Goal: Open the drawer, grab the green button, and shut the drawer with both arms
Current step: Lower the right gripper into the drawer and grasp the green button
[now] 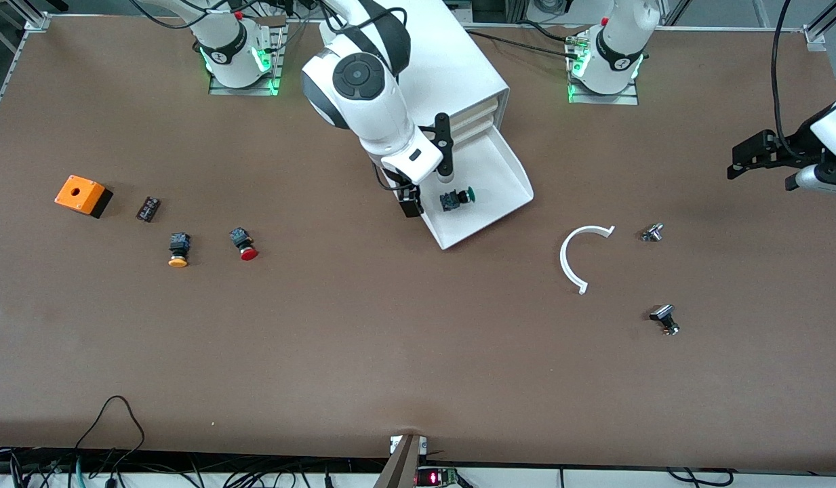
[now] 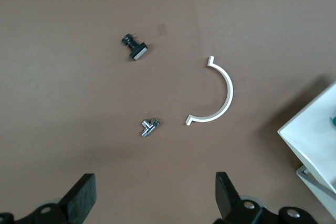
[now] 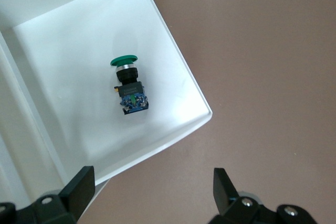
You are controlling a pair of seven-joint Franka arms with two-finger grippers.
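Now the drawer (image 1: 506,177) is pulled out, and the green button (image 3: 128,85) lies on its side in it, well below the right gripper (image 3: 152,195) and off toward the left arm, whose fingers are spread wide; it should go down and across to it and pinch the black body, missing the drawer walls. Well apart, the left gripper (image 2: 152,195) waits, spread too, over a white curved piece (image 2: 218,95) and two small metal parts (image 2: 148,127).

1. Drawer (image 1: 506,179): lowest white tray of the white cabinet (image 1: 458,68), pulled fully out toward the front camera, tilted at an angle; two upper drawers shut.
2. Button (image 1: 456,198): green round cap, black body with blue base, lying on its side inside the drawer, near its middle, cap pointing toward the left arm's end of the table.
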